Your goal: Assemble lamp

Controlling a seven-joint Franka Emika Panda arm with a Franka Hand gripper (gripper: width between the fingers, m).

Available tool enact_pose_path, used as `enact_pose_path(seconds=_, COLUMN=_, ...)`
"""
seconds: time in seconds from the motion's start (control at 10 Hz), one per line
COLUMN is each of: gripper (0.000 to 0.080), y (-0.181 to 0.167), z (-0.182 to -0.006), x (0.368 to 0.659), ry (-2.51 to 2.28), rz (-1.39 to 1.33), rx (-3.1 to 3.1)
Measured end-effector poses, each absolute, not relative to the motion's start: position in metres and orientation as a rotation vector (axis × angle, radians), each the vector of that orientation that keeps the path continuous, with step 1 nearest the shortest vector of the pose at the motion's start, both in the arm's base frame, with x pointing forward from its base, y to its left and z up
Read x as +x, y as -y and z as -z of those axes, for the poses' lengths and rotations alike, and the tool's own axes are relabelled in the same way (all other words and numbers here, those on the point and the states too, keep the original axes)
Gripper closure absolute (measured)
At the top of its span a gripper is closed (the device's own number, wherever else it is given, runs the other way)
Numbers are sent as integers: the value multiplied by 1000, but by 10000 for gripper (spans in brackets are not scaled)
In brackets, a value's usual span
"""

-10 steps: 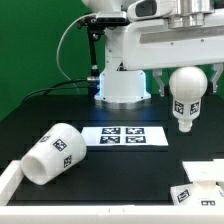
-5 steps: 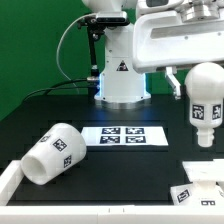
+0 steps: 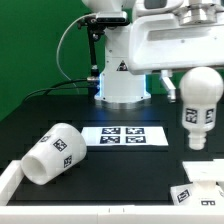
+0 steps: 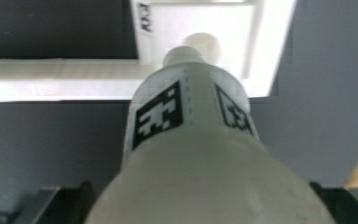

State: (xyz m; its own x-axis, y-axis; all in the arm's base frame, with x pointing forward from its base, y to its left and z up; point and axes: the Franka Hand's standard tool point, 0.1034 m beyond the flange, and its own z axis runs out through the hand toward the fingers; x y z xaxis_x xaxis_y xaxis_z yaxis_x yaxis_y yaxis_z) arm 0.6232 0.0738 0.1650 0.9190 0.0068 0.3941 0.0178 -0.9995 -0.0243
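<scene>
My gripper is shut on the round head of the white bulb and holds it in the air at the exterior view's right, stem down, tag facing out. In the wrist view the bulb fills the middle, its stem pointing away, with a dark fingertip beside it. The cup-shaped shade lies on its side at the front left of the black table. The angular base sits at the front right corner, below the bulb and partly cut off by the frame edge.
The marker board lies flat mid-table between the shade and the bulb. The white robot pedestal stands behind it. A white raised rim runs along the table's front and left edge.
The gripper carried the bulb to the exterior view's right and lower and nearer the camera, so it looks larger; in the last half second it shifted slightly back left.
</scene>
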Motion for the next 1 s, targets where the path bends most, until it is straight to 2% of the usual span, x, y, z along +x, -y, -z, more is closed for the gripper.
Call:
enact_pose_path(seconds=0.2, gripper=225, y=-78, z=-154, x=628, ry=28, rz=614, rx=-3057)
enact_pose_path(seconds=0.4, gripper=225, y=-80, z=-156, x=632, ry=29, rz=625, rx=-3053)
enact_pose_path(seconds=1.0, gripper=225, y=-92, z=-138, x=627, ry=58, rz=610, rx=-3056)
